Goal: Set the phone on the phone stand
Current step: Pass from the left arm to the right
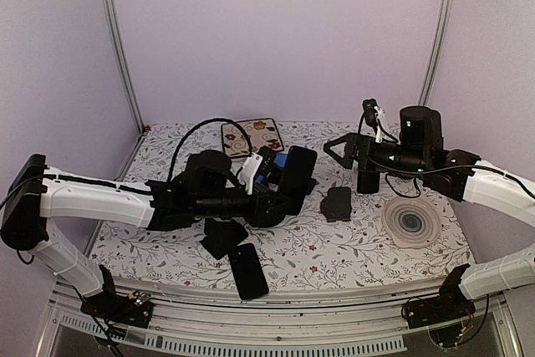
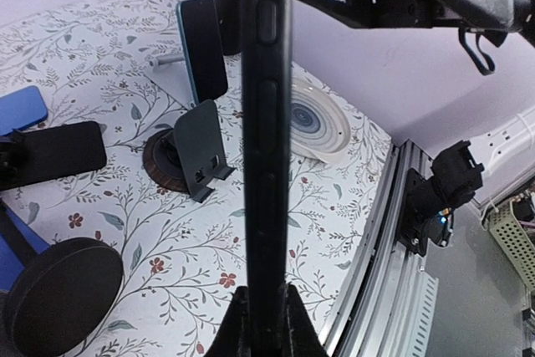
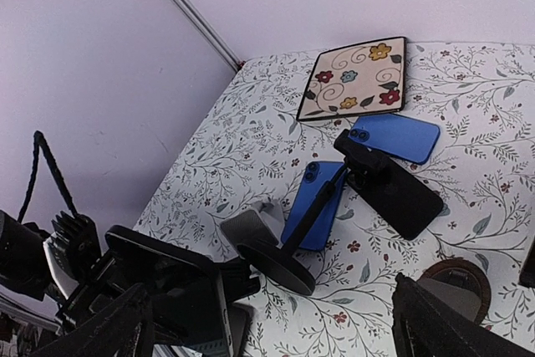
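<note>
Left tool point(image 2: 266, 325): pinching lower end of slim black phone point(image 2: 266, 123), on edge, long axis upright | empty dark angled phone stand on round brown base point(image 2: 199, 146): on floral counter point(image 2: 125, 215), near, to phone's right | right tool point(image 1: 333, 148): spread, empty, hovering behind the stand

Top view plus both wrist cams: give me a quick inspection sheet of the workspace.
Surface: floral tablecloth, no spill seen.
Job's things: black phone held upright, edge-on; phone stand empty, apart from it.
Clutter: blue phone lying flat, spare black phone at the near edge, flowered tile, swirl plate.
Grippers: left gripper shut on the black phone; right gripper open, holding nothing.
Cables: black cable arching over the left arm.
Surroundings: lilac walls, metal posts.
</note>
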{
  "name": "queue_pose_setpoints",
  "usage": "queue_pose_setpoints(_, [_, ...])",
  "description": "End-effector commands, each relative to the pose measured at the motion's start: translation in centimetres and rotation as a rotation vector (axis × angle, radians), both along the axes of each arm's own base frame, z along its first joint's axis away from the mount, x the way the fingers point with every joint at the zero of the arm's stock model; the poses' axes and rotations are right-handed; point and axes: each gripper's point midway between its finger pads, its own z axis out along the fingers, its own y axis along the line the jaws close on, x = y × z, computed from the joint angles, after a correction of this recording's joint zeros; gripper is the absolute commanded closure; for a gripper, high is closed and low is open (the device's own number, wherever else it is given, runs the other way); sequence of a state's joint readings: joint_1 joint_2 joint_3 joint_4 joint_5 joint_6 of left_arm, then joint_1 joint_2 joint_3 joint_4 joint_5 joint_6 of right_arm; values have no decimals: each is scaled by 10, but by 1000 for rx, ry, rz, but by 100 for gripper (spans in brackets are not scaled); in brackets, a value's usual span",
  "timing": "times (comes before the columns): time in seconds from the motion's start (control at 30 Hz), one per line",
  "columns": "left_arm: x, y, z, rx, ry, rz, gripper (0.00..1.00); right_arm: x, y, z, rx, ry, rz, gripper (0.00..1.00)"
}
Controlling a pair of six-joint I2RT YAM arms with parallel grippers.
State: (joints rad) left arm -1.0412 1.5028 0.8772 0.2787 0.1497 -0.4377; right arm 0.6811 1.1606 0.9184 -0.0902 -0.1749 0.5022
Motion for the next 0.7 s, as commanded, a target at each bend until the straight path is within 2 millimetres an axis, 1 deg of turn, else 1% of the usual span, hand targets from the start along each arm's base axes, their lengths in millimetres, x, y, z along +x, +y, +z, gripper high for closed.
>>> queue_pose_setpoints(0.0, [12, -10, 22, -28, -77, 74, 100, 1, -4, -6, 27, 64, -56, 1])
queue_pose_setpoints(0.13, [11, -15, 23, -31, -96, 80, 100, -4, 1, -5, 33, 74, -88, 1])
queue_pose_setpoints(0.23, [10, -20, 22, -36, -98, 74, 100, -12, 10, -5, 30, 83, -99, 1])
queue_pose_setpoints(0.43, [3, -36, 19, -26, -110, 45, 100, -21, 21, -6, 38, 93, -120, 1])
queue_pose_setpoints(0.53, [1, -45, 17, -21, -106, 39, 100, -23, 26, -6, 46, 97, -122, 1])
queue_pose_setpoints(0.67, [-1, -56, 19, -18, -116, 40, 100, -22, 26, -15, 34, 116, -142, 1])
